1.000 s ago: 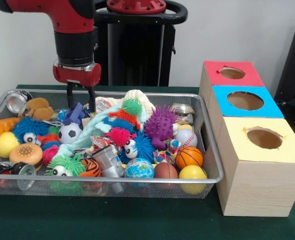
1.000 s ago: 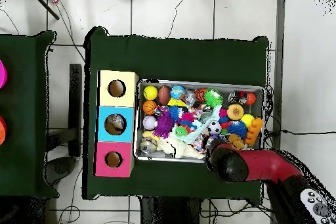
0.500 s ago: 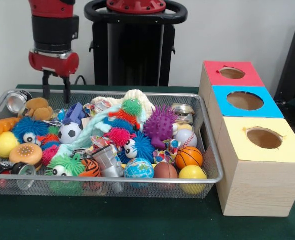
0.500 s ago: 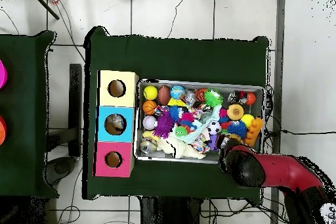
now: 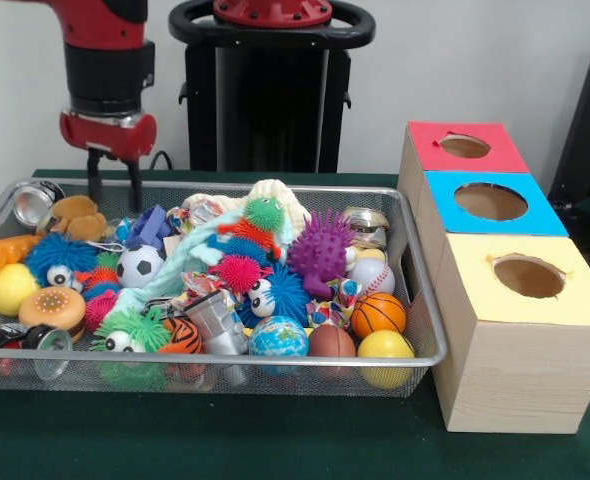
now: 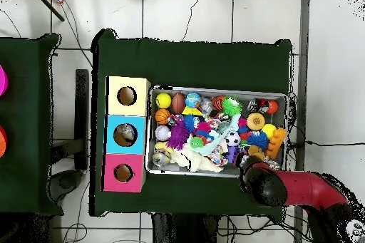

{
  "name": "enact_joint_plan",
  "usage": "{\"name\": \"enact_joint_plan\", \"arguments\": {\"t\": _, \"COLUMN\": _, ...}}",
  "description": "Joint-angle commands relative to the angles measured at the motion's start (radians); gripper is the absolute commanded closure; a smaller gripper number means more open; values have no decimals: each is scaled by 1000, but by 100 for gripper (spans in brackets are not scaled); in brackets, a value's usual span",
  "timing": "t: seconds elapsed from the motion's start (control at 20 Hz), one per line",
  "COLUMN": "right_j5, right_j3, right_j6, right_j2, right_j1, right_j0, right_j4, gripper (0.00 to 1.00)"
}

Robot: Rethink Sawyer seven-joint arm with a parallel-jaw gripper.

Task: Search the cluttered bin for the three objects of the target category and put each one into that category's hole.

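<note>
The bin (image 5: 275, 361) is a silver wire-mesh basket heaped with toys; it also shows in the overhead view (image 6: 214, 89). In it lie a soccer ball (image 5: 140, 265), a basketball (image 5: 378, 313), a globe ball (image 5: 278, 337), a baseball (image 5: 372, 274), a brown football (image 5: 332, 342) and a purple spiky toy (image 5: 322, 248). My gripper (image 5: 115, 192) hangs open and empty over the bin's far left rim, just above a brown plush toy (image 5: 75, 214) and beside a tin can (image 5: 37, 203). In the overhead view the red arm (image 6: 303, 187) hides the gripper.
Three boxes with round holes stand to the right of the bin: red (image 5: 465, 147), blue (image 5: 490, 201) and yellow (image 5: 528, 276). A toy burger (image 5: 52, 308) and a yellow ball (image 5: 10, 288) lie at the bin's left end. The robot's pedestal (image 5: 272, 90) stands behind the bin.
The gripper has moved left in the front view, to the bin's far left rim. It holds nothing. The toys look unmoved.
</note>
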Motion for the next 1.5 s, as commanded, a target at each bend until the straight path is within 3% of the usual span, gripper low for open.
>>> {"name": "enact_joint_plan", "arguments": {"t": 0.05, "right_j5": 2, "right_j3": -58, "right_j6": -79, "right_j2": -7, "right_j1": 151, "right_j0": 8, "right_j4": -90, "gripper": 0}}
{"name": "enact_joint_plan", "arguments": {"t": 0.35, "right_j5": -28, "right_j3": -44, "right_j6": -20, "right_j2": -39, "right_j1": 159, "right_j0": 44, "right_j4": -116, "gripper": 0}}
{"name": "enact_joint_plan", "arguments": {"t": 0.75, "right_j5": -200, "right_j3": -153, "right_j6": 174, "right_j2": -290, "right_j1": 197, "right_j0": 239, "right_j4": -178, "gripper": 0}}
{"name": "enact_joint_plan", "arguments": {"t": 1.1, "right_j5": -267, "right_j3": -173, "right_j6": 146, "right_j2": -387, "right_j1": 214, "right_j0": 291, "right_j4": -112, "gripper": 0}}
{"name": "enact_joint_plan", "arguments": {"t": 1.5, "right_j5": -230, "right_j3": -146, "right_j6": 68, "right_j2": -376, "right_j1": 175, "right_j0": 267, "right_j4": -85, "gripper": 0}}
